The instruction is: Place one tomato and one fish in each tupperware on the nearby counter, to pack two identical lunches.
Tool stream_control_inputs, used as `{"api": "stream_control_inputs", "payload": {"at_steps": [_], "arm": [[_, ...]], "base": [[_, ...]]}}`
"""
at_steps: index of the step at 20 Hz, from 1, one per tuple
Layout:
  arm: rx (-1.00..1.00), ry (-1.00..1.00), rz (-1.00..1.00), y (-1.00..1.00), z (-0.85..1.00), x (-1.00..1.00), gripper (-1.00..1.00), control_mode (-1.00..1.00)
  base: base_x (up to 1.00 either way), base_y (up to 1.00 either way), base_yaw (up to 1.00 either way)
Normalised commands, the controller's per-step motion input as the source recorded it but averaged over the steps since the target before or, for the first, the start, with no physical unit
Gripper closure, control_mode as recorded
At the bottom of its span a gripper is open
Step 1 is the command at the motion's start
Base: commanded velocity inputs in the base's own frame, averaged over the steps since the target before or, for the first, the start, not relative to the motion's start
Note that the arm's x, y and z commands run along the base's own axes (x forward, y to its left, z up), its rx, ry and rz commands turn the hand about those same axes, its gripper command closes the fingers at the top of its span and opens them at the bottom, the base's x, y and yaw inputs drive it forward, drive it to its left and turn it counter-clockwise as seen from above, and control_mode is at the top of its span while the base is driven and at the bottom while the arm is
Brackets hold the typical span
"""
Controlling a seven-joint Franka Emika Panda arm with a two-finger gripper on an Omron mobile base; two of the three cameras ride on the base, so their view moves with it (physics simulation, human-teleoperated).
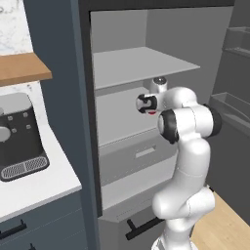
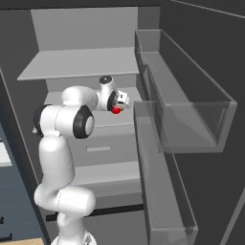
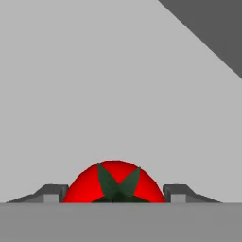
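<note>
While the gripper (image 3: 113,198) reaches into the open fridge (image 1: 146,63), the tomato (image 3: 114,182) sits at the bottom centre of the hand view, between the two finger tips, a tip just beside each flank; the jaws stand partly open, and I cannot tell whether they touch it. In the right base view the tomato (image 2: 116,110) shows as a red dot at centre frame, above a grey shelf (image 2: 91,122). Glossy, round and smooth, it looks light but slippery and easily bruised; a gentle hold across its widest part seems best.
</note>
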Motion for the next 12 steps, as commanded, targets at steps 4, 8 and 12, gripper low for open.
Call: {"api": "stream_control_inputs", "payload": {"at_steps": [4,8,12], "arm": [[0.00,-0.26,0.00,0.09,-0.39,-0.28,1.00,-1.00],[0.00,-0.23,0.00,0.05,-0.09,-0.31,1.00,-1.00],[0.02,-0.09,0.00,0.00,0.28,-0.73,1.00,-1.00]], "base": [[0.00,0.00,0.00],[0.00,0.00,0.00],[0.00,0.00,0.00]]}}
